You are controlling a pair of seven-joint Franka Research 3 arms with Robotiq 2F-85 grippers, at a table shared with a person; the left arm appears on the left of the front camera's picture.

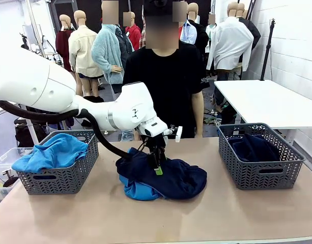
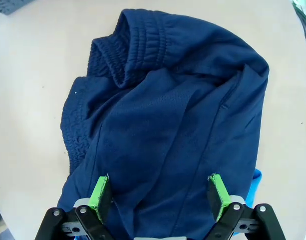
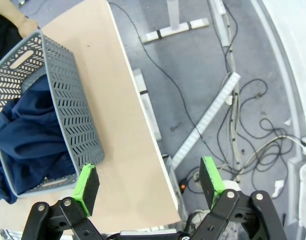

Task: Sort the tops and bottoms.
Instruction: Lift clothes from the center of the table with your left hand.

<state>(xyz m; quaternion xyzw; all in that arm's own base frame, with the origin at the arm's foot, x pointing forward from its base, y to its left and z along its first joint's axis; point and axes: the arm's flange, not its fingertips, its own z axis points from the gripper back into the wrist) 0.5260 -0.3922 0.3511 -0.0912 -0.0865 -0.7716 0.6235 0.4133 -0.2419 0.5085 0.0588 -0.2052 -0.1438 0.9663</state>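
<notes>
Looks down on crumpled navy bottoms on the beige table, gathered waistband at the far end. Frames their near end between the spread green pads of the left gripper. Shows a sliver of sky-blue top under their right edge, a grey basket corner beyond their far left

Front across table, left wrist close over bottoms, right wrist seemingly high
</notes>
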